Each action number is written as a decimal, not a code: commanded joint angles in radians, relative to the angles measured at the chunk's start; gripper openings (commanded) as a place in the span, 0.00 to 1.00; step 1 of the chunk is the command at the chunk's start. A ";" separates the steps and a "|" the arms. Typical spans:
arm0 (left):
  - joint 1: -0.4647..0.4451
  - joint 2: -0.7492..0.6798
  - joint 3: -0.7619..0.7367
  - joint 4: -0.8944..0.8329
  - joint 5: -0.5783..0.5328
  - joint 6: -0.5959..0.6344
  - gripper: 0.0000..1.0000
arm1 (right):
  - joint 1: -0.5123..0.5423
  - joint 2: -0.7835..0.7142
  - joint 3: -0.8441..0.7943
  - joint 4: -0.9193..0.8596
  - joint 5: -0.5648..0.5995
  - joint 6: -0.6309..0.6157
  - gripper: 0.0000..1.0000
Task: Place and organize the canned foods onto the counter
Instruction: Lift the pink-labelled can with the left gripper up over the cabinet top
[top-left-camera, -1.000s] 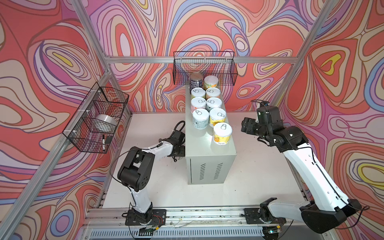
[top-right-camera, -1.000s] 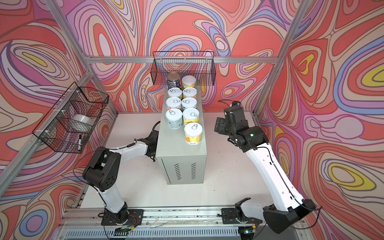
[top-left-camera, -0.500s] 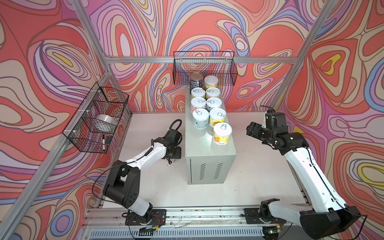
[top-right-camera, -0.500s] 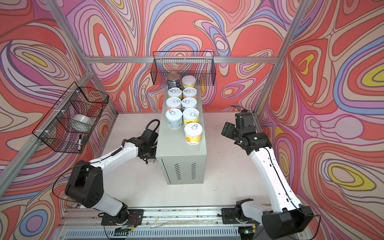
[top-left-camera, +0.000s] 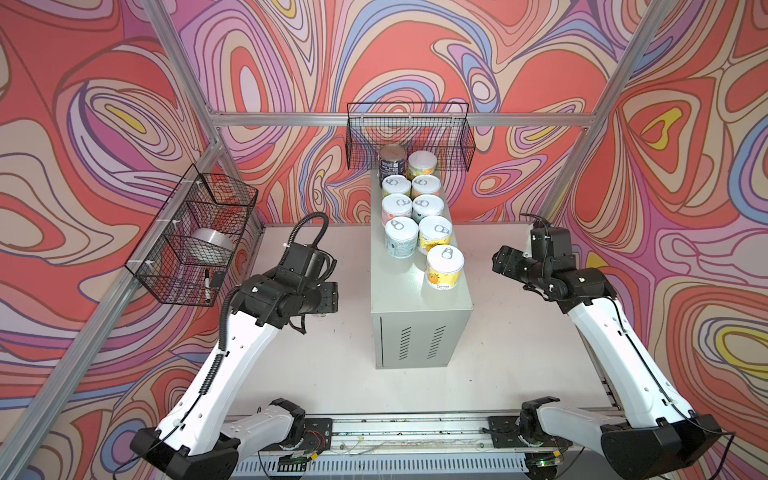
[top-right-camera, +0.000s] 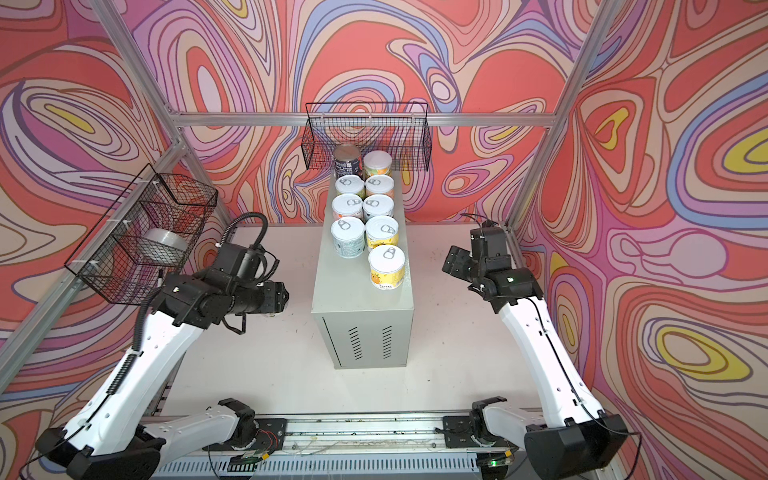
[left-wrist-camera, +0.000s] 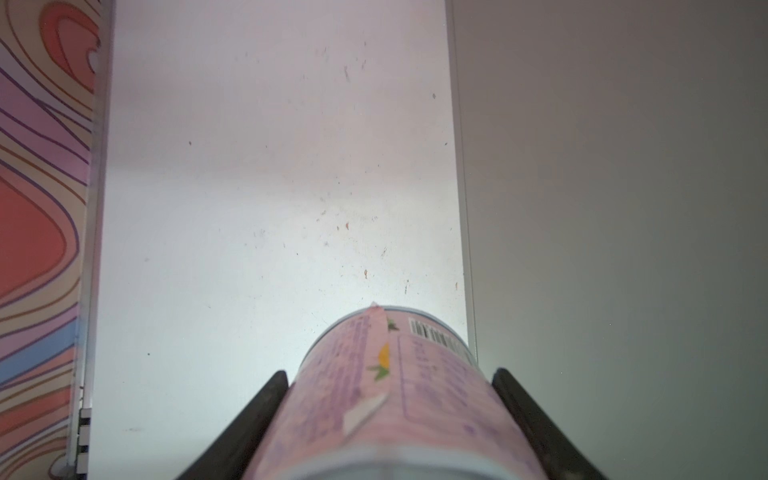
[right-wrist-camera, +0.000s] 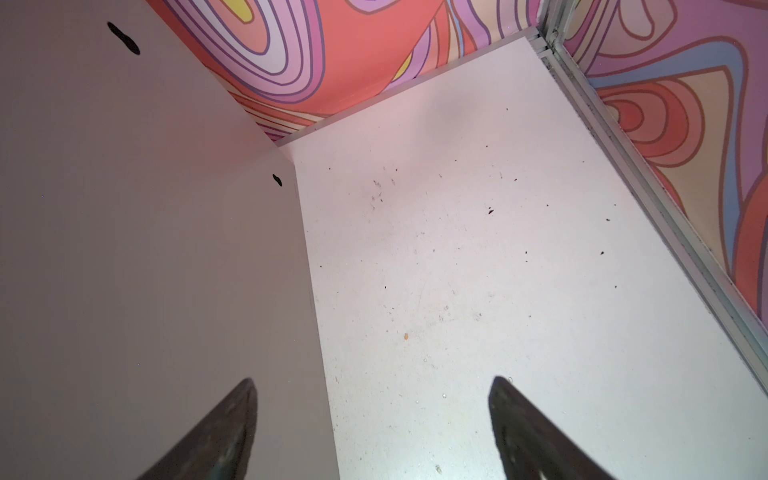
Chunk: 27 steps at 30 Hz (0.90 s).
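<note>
Left end effector (left-wrist-camera: 390, 374) clamps a pink can (left-wrist-camera: 374, 419), axis along its reach; the free slot on the tabletop (top-left-camera: 398, 297) lies higher, rightward. Right end effector (right-wrist-camera: 372, 380): apart, empty.

**What I cannot make out from here**

In the left wrist view the pink can (left-wrist-camera: 395, 407) runs off the lower edge, its near end a blur and its print unreadable. Both fingers of the left claw (left-wrist-camera: 390, 374) are cut off there too. In both top views that claw sits under its own wrist, so the grip is hidden from above. The right claw (right-wrist-camera: 372, 380) shows me only two blurred fingers, cut by the edge of the right wrist view. On the desk (top-left-camera: 395, 291), the labels of the canned foods (top-left-camera: 426, 205) are too small to read. In the side basket (top-left-camera: 166, 270), mesh veils the silver roll (top-left-camera: 210, 249), and I cannot name the two small dark things (top-left-camera: 210, 282) beside it.
</note>
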 joint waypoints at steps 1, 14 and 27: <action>0.004 0.035 0.165 -0.184 -0.019 0.060 0.00 | -0.007 -0.012 -0.028 0.027 -0.006 -0.010 0.90; -0.234 0.261 0.717 -0.284 -0.135 0.056 0.00 | -0.007 -0.023 -0.035 0.056 0.000 -0.014 0.89; -0.477 0.537 1.037 -0.258 -0.129 0.082 0.00 | -0.007 -0.033 -0.022 0.064 -0.017 -0.010 0.89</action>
